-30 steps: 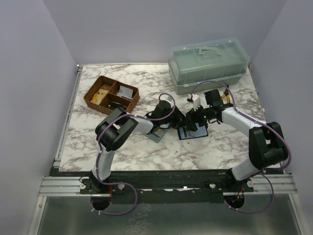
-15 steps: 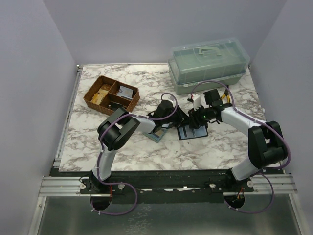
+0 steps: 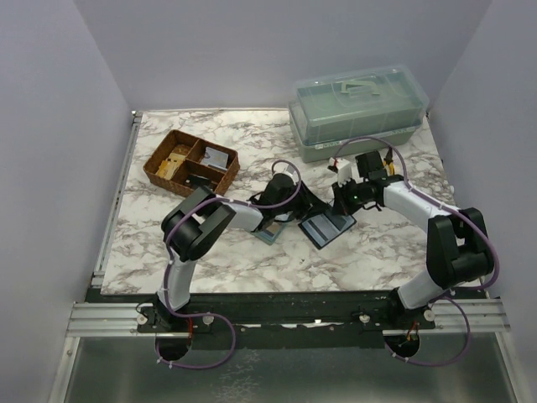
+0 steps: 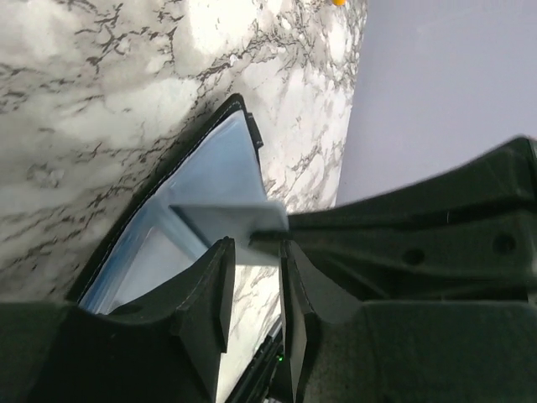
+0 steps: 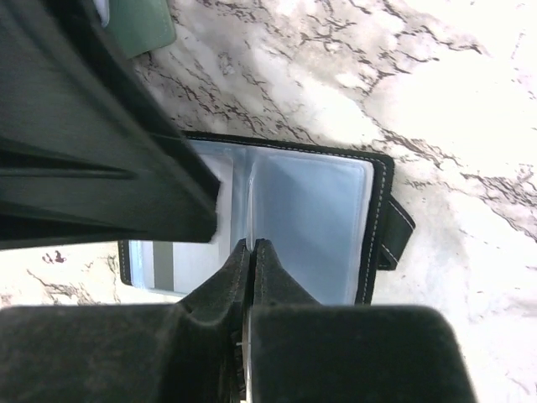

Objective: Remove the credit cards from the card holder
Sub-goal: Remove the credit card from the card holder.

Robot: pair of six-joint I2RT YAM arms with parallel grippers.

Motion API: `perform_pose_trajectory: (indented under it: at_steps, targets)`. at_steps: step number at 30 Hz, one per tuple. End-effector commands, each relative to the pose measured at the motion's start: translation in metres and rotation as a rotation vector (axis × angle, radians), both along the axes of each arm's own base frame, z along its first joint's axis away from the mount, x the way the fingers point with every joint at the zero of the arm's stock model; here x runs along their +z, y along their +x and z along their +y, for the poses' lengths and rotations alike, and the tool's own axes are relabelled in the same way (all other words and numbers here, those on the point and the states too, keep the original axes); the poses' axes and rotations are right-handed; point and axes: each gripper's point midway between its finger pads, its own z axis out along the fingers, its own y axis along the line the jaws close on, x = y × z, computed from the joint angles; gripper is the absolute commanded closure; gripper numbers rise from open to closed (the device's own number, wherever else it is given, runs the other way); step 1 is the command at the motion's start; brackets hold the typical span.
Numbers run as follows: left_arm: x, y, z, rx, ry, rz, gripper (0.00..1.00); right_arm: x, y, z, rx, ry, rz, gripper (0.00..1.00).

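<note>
1. Card holder (image 3: 325, 227) is lying open near the table (image 3: 369, 260) centre
2. Right claw (image 5: 252, 245) is pinching its middle leaf
3. Left claw (image 4: 258, 245) is hovering narrow, middle leaf at its tips, grip unclear

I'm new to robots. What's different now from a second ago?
The black wallet has swung round and now lies open at a slant. The right gripper has drawn back a little toward the far side, its fingers shut at the wallet's middle fold. The left gripper, the loose card beside it, the wicker tray and the plastic box are about where they were.
</note>
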Motion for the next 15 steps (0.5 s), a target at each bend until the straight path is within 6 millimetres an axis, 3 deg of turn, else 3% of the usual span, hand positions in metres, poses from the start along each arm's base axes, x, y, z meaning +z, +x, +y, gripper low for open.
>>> perform_pose_trajectory:
  at_steps: [1, 9, 15]
  targets:
    - [0.024, 0.001, 0.017, 0.055, 0.016, -0.1, 0.65, 0.009, 0.004, -0.005, -0.028, 0.077, 0.041, 1.0]
    - [0.07, -0.01, 0.051, 0.123, 0.007, -0.26, 0.43, 0.038, -0.004, 0.001, -0.053, 0.373, 0.121, 1.0]
    - [0.114, -0.043, 0.025, -0.06, -0.218, -0.345, 0.42, 0.075, -0.022, 0.018, -0.008, 0.705, 0.22, 1.0]
